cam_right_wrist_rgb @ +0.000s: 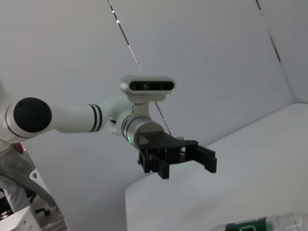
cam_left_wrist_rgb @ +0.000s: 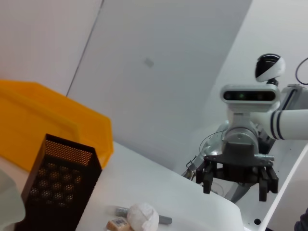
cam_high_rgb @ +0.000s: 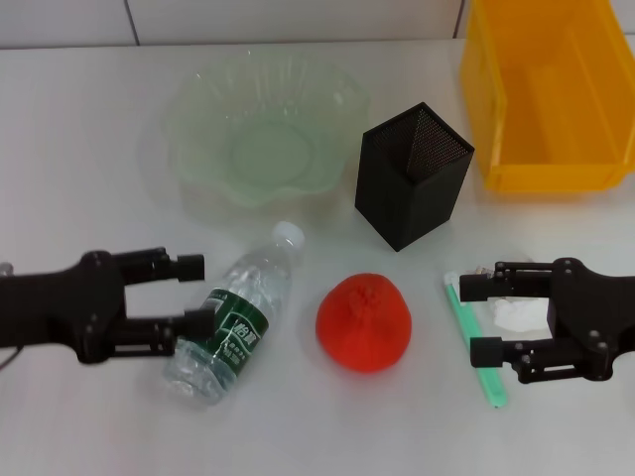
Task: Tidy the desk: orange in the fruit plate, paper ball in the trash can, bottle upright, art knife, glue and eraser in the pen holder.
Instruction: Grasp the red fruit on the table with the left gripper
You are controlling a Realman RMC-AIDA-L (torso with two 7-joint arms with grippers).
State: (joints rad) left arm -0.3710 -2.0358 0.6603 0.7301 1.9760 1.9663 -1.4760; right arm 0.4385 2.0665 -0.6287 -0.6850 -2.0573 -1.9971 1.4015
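We hold our left gripper (cam_high_rgb: 195, 292) with jaws apart beside the lying clear plastic bottle (cam_high_rgb: 236, 315), ready to right it. Our right gripper (cam_high_rgb: 478, 316), jaws apart too, hovers by the white paper ball (cam_high_rgb: 516, 313); the red-orange orange (cam_high_rgb: 364, 322) waits between them on the white surface (cam_high_rgb: 89, 159).

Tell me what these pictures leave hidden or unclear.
- Paper ball: head view, partly behind the right end effector.
- Eraser: left wrist view, cut by the picture's edge; print unreadable.
- Bottle: right wrist view, only a sliver shows.
- Trash can: head view, edges cut it; its floor is only partly seen.
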